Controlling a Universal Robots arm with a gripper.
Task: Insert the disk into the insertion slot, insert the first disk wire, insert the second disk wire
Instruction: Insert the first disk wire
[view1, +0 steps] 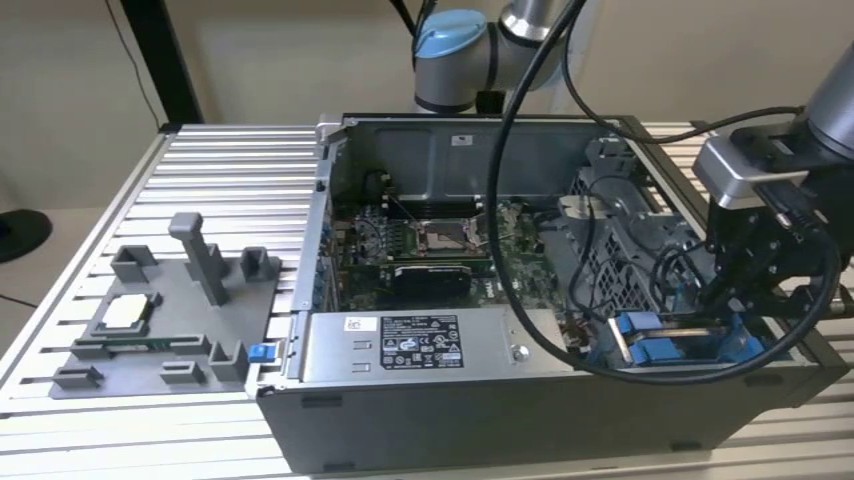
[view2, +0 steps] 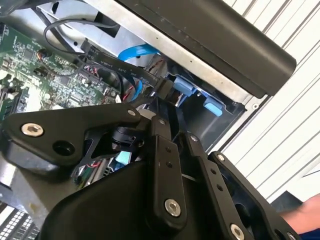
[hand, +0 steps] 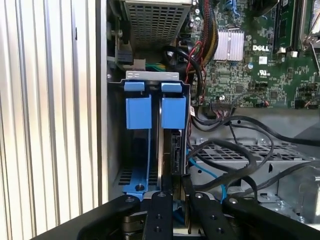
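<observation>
Gripping a black flat wire (view2: 120, 65) by its connector end, my pincer (view2: 161, 95) has its fingers drawn together on it, right above the insertion slot (hand: 151, 75). The slot is in the corner of the open computer case (view1: 534, 420) on the exterior view's right, next to the perforated metal cage (hand: 250, 152). The disk (hand: 173, 110) is already down in the slot, standing on edge. Its blue frame tab shows beside a second blue tab (hand: 137, 112), and its metal body is mostly hidden behind my fingers. I can't tell if the connector is seated on the disk. The wire loops back over the green motherboard (view1: 427, 240). The grey labelled power-supply box (view1: 407, 345) is along the near case wall. The case sits on a slatted desk (view1: 227, 160), with a grey fixture tray (view1: 160, 320) on the exterior view's left, well apart from me.
</observation>
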